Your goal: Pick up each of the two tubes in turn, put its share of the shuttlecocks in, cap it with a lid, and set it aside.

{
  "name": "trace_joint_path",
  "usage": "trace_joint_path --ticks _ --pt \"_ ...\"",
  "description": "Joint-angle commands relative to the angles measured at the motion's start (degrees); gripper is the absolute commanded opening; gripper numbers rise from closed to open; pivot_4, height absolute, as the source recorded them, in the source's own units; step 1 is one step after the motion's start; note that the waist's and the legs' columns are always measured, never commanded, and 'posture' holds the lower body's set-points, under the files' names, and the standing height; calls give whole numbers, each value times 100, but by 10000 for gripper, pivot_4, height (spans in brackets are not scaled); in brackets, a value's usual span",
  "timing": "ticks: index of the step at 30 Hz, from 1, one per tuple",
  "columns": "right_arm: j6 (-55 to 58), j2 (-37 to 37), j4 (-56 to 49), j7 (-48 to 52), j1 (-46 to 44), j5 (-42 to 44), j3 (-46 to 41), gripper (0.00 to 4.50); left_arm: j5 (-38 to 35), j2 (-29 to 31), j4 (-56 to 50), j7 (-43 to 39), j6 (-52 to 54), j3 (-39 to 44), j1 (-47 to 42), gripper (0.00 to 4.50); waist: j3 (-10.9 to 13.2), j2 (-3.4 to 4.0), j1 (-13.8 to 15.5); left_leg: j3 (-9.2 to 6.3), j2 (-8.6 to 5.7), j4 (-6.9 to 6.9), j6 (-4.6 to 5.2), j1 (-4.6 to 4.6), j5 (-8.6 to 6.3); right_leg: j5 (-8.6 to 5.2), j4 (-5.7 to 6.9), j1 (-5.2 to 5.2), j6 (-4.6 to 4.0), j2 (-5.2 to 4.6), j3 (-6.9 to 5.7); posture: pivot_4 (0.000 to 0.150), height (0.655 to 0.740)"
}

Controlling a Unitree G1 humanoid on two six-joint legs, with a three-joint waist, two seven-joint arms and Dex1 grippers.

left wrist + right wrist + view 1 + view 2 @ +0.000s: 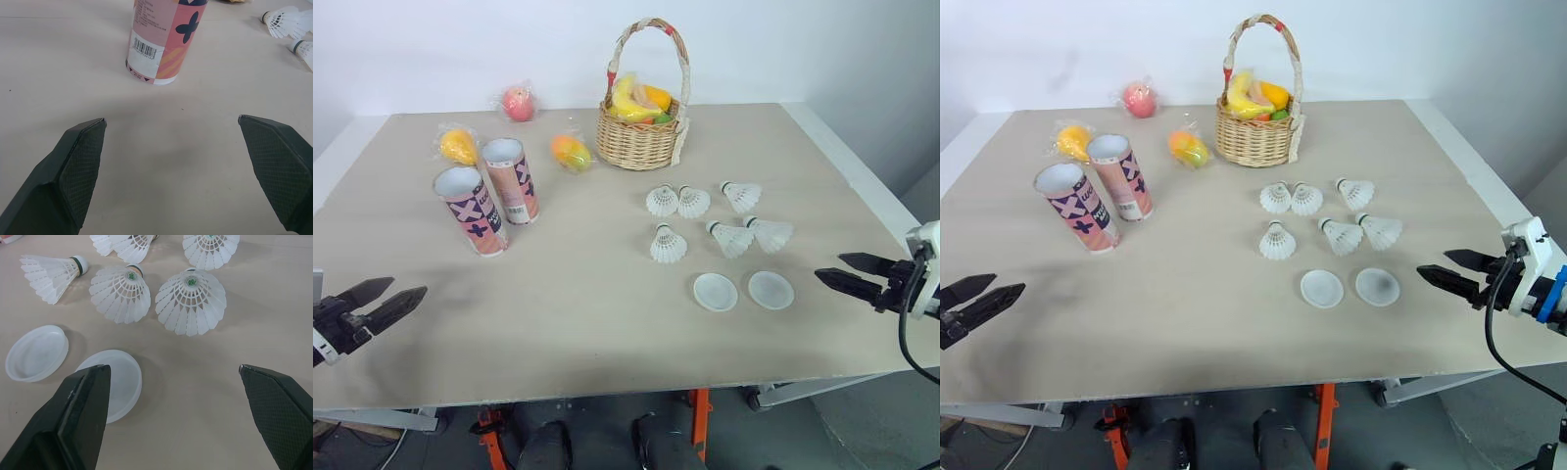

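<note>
Two pink patterned tubes stand upright and open-topped on the left of the table, one in front (470, 211) and one just behind it (511, 181). Several white shuttlecocks (668, 245) lie right of centre. Two white lids (716, 292) (771, 290) lie in front of them. My left gripper (406, 289) is open near the left edge, well short of the tubes; in the left wrist view one tube (164, 44) stands beyond it. My right gripper (830, 266) hangs open at the right edge, beside the lids (124, 382) and empty.
A wicker basket (641, 137) with fruit stands at the back centre. Wrapped fruits lie behind the tubes: a red one (517, 102), an orange one (458, 147) and a mango-coloured one (571, 152). The table's side edges run close to both grippers.
</note>
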Motion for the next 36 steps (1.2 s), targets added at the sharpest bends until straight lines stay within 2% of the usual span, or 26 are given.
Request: trace_joint_path --ticks 1,9,16,19,23,26,33,36 --pt "-11 -191 -186 18 -70 71 -93 45000 -57 49 34 2 0 100 -108 44852 0 0 0 0 0 0 0 0 0 0 0 0 0 0 0 1500 7371" --pt "184 -110 -653 1 -39 157 -40 45000 23 49 46 15 -17 84 -128 44852 0 0 -1 0 1 0 0 0 0 1 0 -1 1 1 1 1500 7371" --pt "1121 147 -1960 -24 -124 664 375 45000 -161 -172 94 202 -41 169 -342 44852 0 0 0 -2 4 -1 0 0 0 2 0 -1 2 3 -1 1500 7371" --pt "1416 270 -2539 13 -245 944 564 45000 -85 -336 148 301 -328 256 -478 44852 1 -2 1 -2 4 0 0 -1 0 9 0 -1 13 3 -1 1500 7371" --pt "1660 591 -3464 -93 -478 1316 969 45000 818 -559 379 251 -1748 37 -464 44852 -2 -7 0 -2 4 -1 -2 -3 -1 12 0 -2 19 3 -1 1500 7371" --pt "1737 837 -3953 -233 -710 1420 1311 45000 1135 -720 511 209 -2330 -153 -453 44852 -5 -10 7 -3 6 -7 -3 -3 -2 10 0 -4 16 4 -3 1500 7371" --pt "1672 1342 -4530 -465 -1185 1422 1997 45000 1166 -857 1074 256 -2741 -500 -1212 44852 -16 -34 37 -10 8 2 -3 -25 -2 12 -1 -14 22 2 -16 1500 7371" --pt "1582 1523 -4622 -593 -1234 1290 2236 45000 1405 -861 1528 80 -2975 -936 -1673 44852 -18 -38 49 -9 7 4 -3 -29 -1 12 -1 -13 24 1 -16 1500 7371"
